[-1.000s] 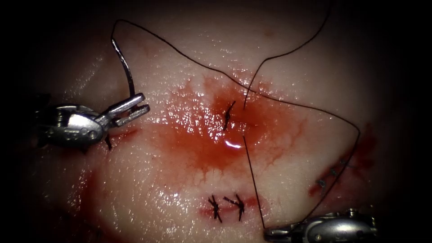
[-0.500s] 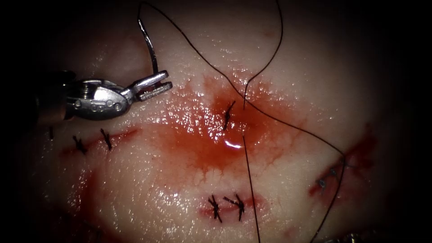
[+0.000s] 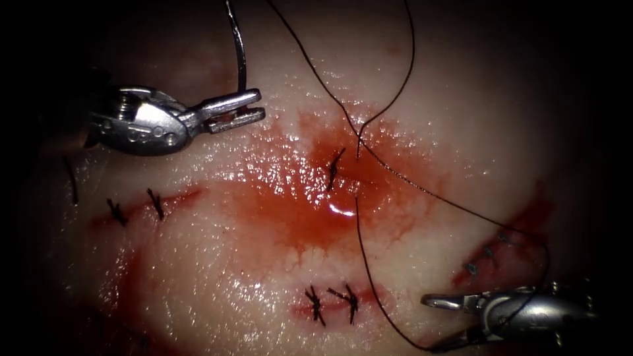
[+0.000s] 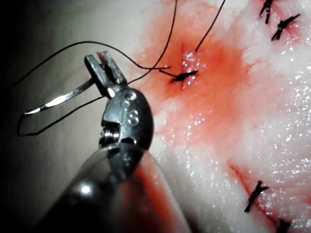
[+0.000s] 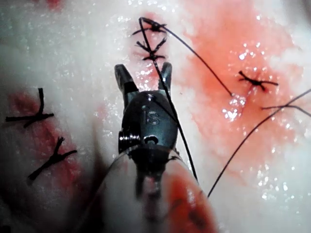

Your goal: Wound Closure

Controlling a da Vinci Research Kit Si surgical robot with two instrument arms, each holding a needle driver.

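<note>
Red fluid patch (image 3: 297,217) right of and below left tool (image 3: 258,105). Two tied stitches (image 3: 135,207) below left tool. Second stitch pair (image 3: 333,303) left of right tool (image 3: 428,323).

Both tools are shiny silver metal: the left tool (image 3: 236,111) has small round screws, the right tool (image 5: 144,77) carries stamped letters

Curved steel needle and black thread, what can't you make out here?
Curved steel needle, held clear of the tissue by the left tool: its far end, cut off by the endoscope view's top edge.
Black thread: both upper runs leave that edge.
Open, empty right tool: lower jaw partly lost in dark shadow.
</note>
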